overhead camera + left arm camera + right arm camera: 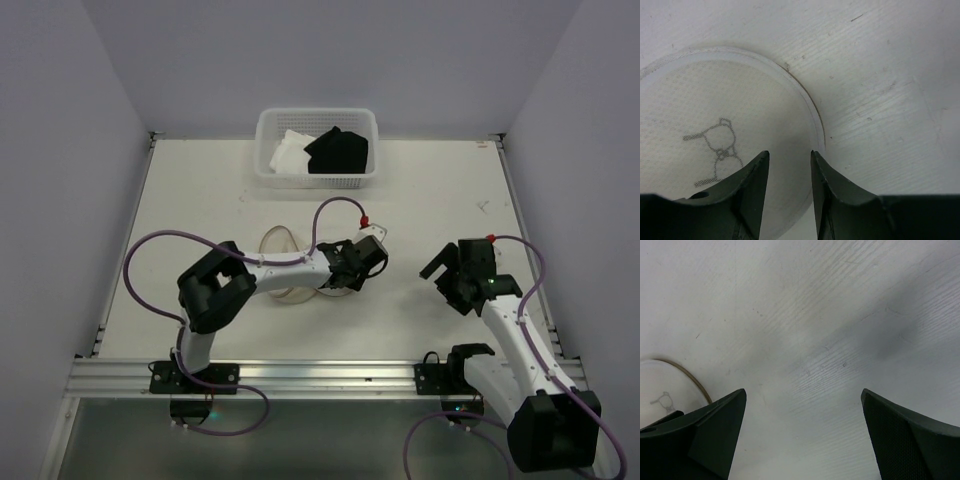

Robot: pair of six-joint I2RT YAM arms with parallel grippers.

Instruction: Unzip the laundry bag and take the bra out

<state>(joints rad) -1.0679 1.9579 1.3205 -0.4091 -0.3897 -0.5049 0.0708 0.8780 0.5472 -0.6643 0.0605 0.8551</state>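
Whitish mesh of the laundry bag (740,100) is seen flat on the tabletop (880,75), directly beneath the left gripper (790,156), whose fingers are parted narrowly near the rim, holding nothing. The right gripper (802,392) is spread wide and empty, the bag off to its left. No opening is visible, so unzipping and removal of the bra are judged still undone.

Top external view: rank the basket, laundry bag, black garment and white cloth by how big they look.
1. basket, clearly largest.
2. laundry bag, though the left arm crosses over it and hides part.
3. black garment, close to the bag's visible part, so this pair is unsure.
4. white cloth, smallest showing.
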